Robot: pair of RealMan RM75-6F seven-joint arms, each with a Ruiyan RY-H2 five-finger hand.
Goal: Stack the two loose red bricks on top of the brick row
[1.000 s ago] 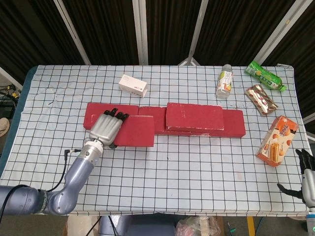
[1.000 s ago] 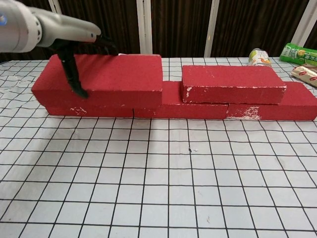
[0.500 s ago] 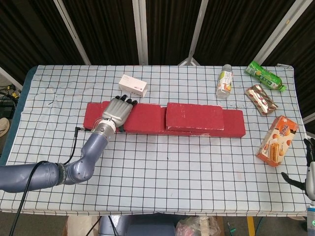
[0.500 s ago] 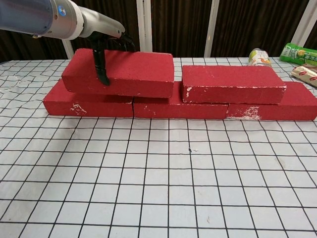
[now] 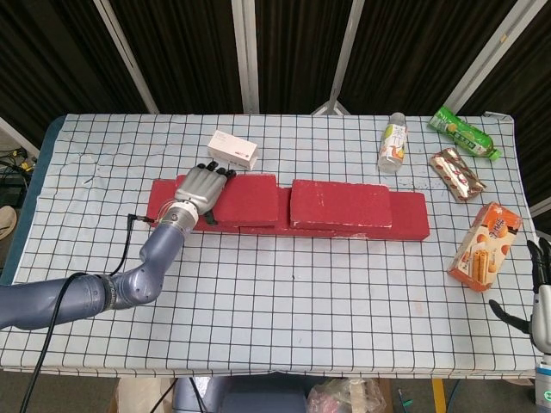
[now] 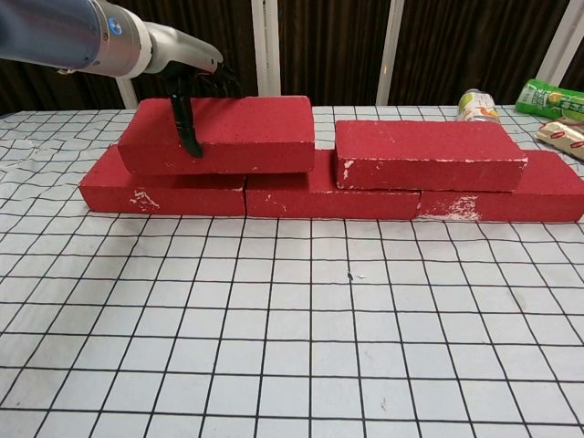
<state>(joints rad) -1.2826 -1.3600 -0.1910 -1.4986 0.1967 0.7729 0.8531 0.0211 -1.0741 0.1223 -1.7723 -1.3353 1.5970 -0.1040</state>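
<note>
A row of red bricks [image 5: 409,217] [image 6: 328,197] lies across the middle of the checked table. One red brick [image 5: 340,205] [image 6: 429,155] sits on top of the row's right half. A second red brick [image 5: 248,200] [image 6: 237,135] is held just above the row's left half, close beside the first. My left hand [image 5: 200,189] [image 6: 193,80] grips this brick at its left end, thumb down the front face and fingers over the back edge. My right hand [image 5: 541,297] hangs low at the table's near right corner, fingers apart and holding nothing.
A white box [image 5: 232,150] lies just behind the left brick. At the back right stand a bottle [image 5: 393,142] [image 6: 476,103], a green packet [image 5: 465,132] [image 6: 552,96] and a brown snack packet [image 5: 456,174]. An orange carton [image 5: 485,245] lies near the right edge.
My left hand has carried the brick from over the row's front edge back and slightly down, and now holds it just above the row's left half. The right hand has barely shifted.
</note>
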